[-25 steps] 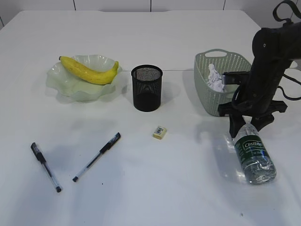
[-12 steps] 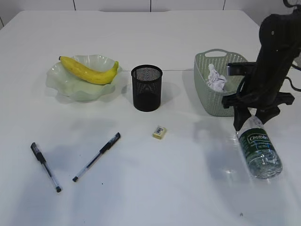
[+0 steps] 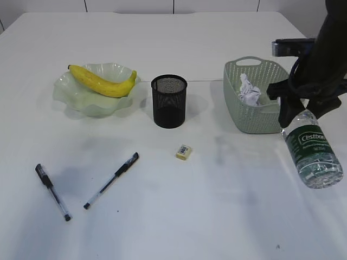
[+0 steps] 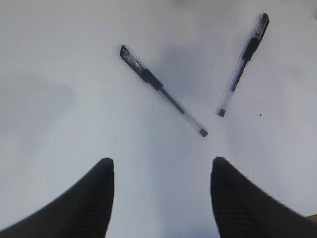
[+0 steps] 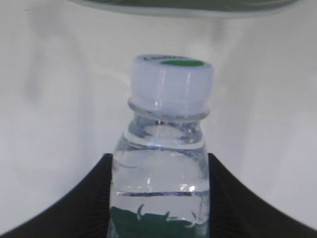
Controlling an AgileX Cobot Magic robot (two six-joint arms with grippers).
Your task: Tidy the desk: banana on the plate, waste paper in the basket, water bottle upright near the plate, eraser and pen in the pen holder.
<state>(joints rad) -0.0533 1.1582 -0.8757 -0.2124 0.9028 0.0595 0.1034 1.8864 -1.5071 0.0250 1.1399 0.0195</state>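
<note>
I've got the water bottle (image 3: 314, 157) pinched in the right gripper (image 3: 295, 115), off the counter (image 3: 217, 206), just beside the basket (image 3: 244, 108); cap end up-left, base down-right. Left gripper (image 4: 161, 171) spread above two pens (image 4: 163, 94).

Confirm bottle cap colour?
White, green mark on top; cap shows best in the right wrist view.

Left of the holder (image 3: 169, 101) the banana (image 3: 102, 81) lies on the plate (image 3: 73, 95); right, paper (image 3: 249, 90) in the basket (image 3: 246, 114), bottle (image 3: 312, 151) beyond; before it, eraser (image 3: 184, 152) and two pens (image 3: 111, 180) (image 3: 52, 192).
</note>
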